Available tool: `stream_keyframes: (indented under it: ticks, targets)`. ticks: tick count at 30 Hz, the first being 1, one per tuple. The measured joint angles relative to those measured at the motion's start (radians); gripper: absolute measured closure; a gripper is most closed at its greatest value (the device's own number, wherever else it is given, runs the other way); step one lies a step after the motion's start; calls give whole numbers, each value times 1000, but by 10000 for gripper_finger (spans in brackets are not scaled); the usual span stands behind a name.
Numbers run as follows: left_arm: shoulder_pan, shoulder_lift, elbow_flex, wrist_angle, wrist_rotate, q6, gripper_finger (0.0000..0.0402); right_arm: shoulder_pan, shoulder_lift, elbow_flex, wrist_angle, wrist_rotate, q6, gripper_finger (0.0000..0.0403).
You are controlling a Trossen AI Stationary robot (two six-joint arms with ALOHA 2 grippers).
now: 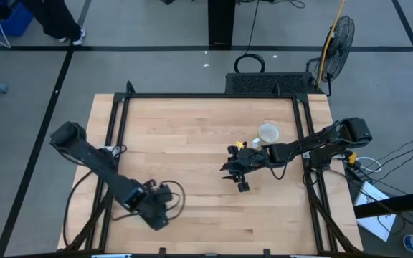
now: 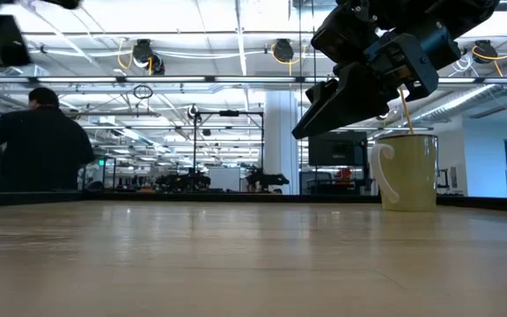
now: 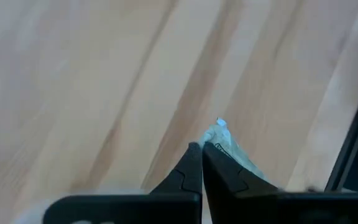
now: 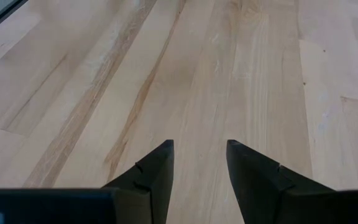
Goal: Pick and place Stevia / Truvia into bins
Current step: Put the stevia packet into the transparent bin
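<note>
A pale green-and-white Stevia packet showed only in the left wrist view, crumpled and pinched between the left gripper's closed jaws well above the worktop. From above, that gripper sat near the worktop's front left, the packet hidden. The right gripper hovered beside the cream mug, jaws partly open and empty.

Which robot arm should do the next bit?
Probably the left. Its gripper is shut on a packet, raised over the table's front left. The right gripper hangs open and empty near the mug. No bin shows on the table.
</note>
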Motion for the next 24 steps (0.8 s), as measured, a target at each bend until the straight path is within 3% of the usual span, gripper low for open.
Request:
stream_keyframes:
  ticks: [8, 14, 19, 24]
  targets:
    - [-155, -54, 0, -271, 97, -303, 398, 0, 0, 0, -1, 0, 0, 261]
    - [-240, -25, 0, -295, 90, -480, 394, 0, 0, 0, -1, 0, 0, 261]
    - [-257, 12, 1, -297, 88, -536, 394, 0, 0, 0, -1, 0, 0, 261]
    - [-251, 61, 1, -314, 85, -538, 370, 0, 0, 0, -1, 0, 24, 261]
